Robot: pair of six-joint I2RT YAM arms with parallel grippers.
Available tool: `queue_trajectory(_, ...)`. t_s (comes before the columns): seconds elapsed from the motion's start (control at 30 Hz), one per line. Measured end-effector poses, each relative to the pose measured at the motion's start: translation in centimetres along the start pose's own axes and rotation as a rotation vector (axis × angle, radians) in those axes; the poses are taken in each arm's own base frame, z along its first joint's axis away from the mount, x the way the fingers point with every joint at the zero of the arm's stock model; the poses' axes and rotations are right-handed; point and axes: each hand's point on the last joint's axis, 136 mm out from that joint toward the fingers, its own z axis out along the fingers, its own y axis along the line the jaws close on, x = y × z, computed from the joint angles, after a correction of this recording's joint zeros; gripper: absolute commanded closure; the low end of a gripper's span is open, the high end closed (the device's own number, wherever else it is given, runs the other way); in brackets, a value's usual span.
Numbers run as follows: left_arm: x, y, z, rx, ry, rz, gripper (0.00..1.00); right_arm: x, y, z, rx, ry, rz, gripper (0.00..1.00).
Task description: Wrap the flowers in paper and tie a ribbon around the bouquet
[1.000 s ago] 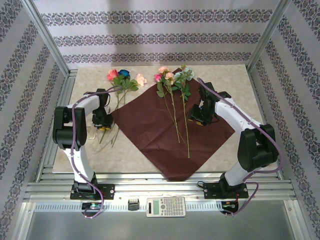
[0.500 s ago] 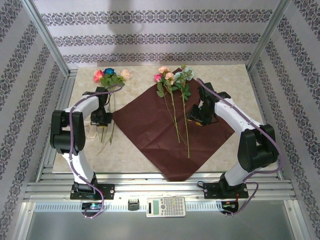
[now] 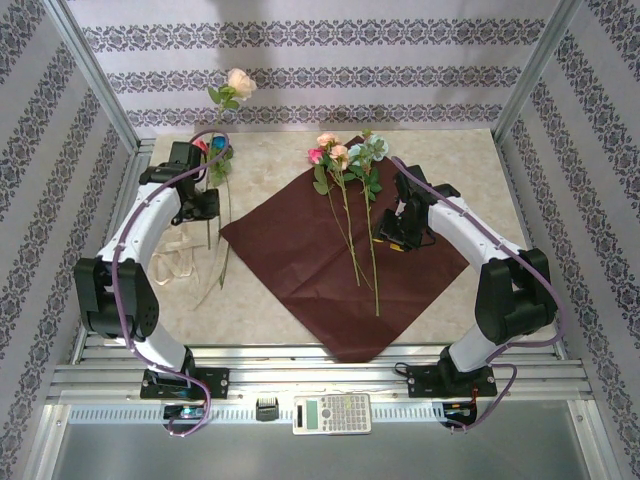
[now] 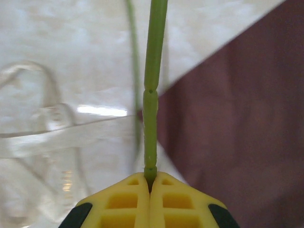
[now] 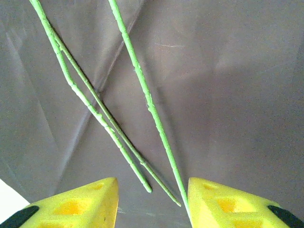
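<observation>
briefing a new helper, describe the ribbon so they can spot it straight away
Find the large maroon paper spread mid-table, then look just off its left corner, on the marble tabletop. The ribbon is the pale cream strand lying in loose loops there, limp and flat, unlike the straight green stems beside it.

Maroon paper [image 3: 340, 262] flat; three flowers [image 3: 345, 195] on it; peach flower [image 3: 238, 82] upright aloft; ribbon [image 3: 172, 266] looped left.

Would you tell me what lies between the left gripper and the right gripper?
The top view shows the maroon paper spread between the left gripper and right gripper, long-stemmed flowers lying on it.
</observation>
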Motion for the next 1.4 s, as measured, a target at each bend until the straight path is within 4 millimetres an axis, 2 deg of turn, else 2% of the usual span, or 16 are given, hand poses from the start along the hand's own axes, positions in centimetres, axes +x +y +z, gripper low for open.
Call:
queue_trajectory(0.1, 0.0, -4.3, -0.5, 0.163, -0.01, -0.062, 1.0, 0.0, 0.0, 0.0, 0.0, -0.001, 0.001, 0.56)
queue_trajectory(0.23, 1.4, -13.3, 0.0, 0.409, 0.011, -0.112, 1.0, -0.3, -0.2, -0.1, -0.002, -0.006, 0.019, 0.56)
queue_trajectory(0.37, 3.2, -21.1, 1.0, 0.585, 0.059, -0.141, 1.0, -0.7, -0.8, -0.2, 0.0, -0.012, 0.045, 0.56)
queue_trajectory(0.47, 4.0, -26.0, 2.9, 0.684, 0.101, -0.181, 1.0, -0.9, -1.4, -0.5, -0.003, -0.022, 0.062, 0.56)
queue_trajectory(0.6, 6.1, -30.2, 6.5, 0.735, 0.184, -0.239, 1.0, -0.8, -2.1, -1.0, -0.005, -0.033, 0.079, 0.56)
queue_trajectory(0.67, 7.1, -31.7, 8.1, 0.748, 0.222, -0.273, 1.0, -0.7, -2.4, -1.2, -0.008, -0.037, 0.085, 0.56)
queue_trajectory(0.8, 8.4, -34.6, 10.2, 0.775, 0.283, -0.313, 1.0, -0.5, -2.9, -1.4, -0.009, -0.042, 0.096, 0.56)
queue_trajectory(0.93, 8.7, -36.4, 10.2, 0.799, 0.305, -0.303, 1.0, -0.3, -3.3, -1.6, -0.008, -0.044, 0.103, 0.56)
queue_trajectory(1.4, 9.4, -37.3, 9.5, 0.801, 0.346, -0.277, 1.0, -0.1, -3.6, -1.5, -0.01, -0.044, 0.109, 0.56)
